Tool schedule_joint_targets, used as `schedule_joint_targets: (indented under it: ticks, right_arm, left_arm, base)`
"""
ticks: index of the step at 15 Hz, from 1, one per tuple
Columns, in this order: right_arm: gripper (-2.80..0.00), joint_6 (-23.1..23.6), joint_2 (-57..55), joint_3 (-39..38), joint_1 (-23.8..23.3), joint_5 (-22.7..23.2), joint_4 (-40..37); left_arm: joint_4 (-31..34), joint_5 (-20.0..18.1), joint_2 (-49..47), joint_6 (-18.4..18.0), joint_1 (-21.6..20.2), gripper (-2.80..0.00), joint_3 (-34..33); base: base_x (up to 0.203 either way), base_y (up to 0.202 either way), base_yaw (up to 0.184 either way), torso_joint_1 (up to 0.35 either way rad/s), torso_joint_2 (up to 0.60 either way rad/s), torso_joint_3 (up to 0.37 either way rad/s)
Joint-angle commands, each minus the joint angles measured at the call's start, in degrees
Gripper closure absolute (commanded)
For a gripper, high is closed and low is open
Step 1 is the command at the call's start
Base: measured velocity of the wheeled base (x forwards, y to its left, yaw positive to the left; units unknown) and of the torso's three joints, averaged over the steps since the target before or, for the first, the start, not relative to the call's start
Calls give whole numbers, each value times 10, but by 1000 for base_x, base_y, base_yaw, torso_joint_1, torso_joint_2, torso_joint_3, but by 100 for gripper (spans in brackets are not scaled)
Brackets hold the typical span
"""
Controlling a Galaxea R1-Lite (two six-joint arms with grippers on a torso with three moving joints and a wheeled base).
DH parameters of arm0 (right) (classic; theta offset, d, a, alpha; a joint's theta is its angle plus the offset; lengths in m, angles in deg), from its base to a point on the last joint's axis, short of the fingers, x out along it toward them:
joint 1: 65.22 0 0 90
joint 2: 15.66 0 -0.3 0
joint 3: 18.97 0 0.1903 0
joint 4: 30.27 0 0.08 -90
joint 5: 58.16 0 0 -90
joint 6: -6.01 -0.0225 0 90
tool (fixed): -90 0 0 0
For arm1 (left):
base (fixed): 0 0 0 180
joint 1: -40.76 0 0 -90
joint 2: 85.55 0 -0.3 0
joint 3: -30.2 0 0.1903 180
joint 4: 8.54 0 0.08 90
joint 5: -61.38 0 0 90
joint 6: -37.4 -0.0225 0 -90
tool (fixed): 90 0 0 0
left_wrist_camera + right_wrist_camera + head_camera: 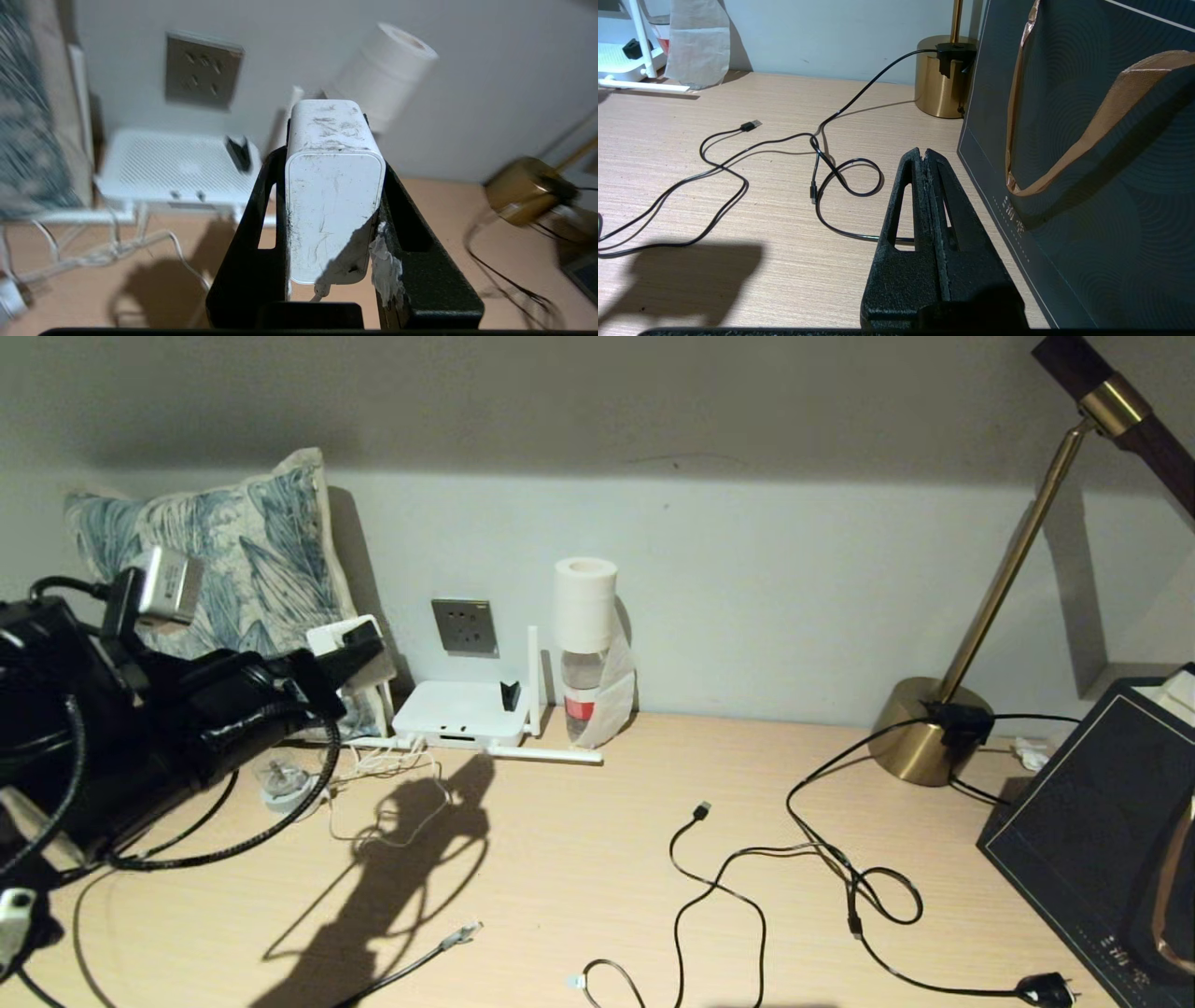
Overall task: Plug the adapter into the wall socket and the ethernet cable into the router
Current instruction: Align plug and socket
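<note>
My left gripper (pixel 347 644) is shut on the adapter (pixel 331 637), a scuffed white block (pixel 334 186) clamped between both black fingers (pixel 266 210). It hangs in the air left of the grey wall socket (pixel 464 626), apart from it. The socket (pixel 203 70) sits on the wall above the white router (pixel 462 714). The adapter's thin white cord (pixel 373 775) trails over the desk. The ethernet cable's clear clip (pixel 462 933) lies loose near the desk's front. My right gripper (pixel 923 151) is shut on nothing, low over the desk beside a dark bag.
A bottle topped with a paper roll (pixel 583 653) stands right of the router. A patterned pillow (pixel 233 551) leans behind my left arm. A black USB cable (pixel 702 810), a chunky power plug (pixel 1046 987), a brass lamp base (pixel 924 742) and the dark bag (pixel 1102 831) occupy the right side.
</note>
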Motion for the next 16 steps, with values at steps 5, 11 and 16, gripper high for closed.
schedule_joint_targets:
  ticks: [5,11,16]
  right_arm:
    - [0,0,0,-20,0,1,1]
    - [0,0,0,-20,0,1,1]
    - [0,0,0,-20,0,1,1]
  left_arm:
    - [-269,10,-245,-132,-2,0,-37]
    - [-321,28,-366,-178,7,0,29]
    - [-321,4,-448,-176,-7,0,143]
  base:
    - [0,0,0,0,0,0]
    - [0,0,0,0,0,0]
    - [0,0,0,0,0,0]
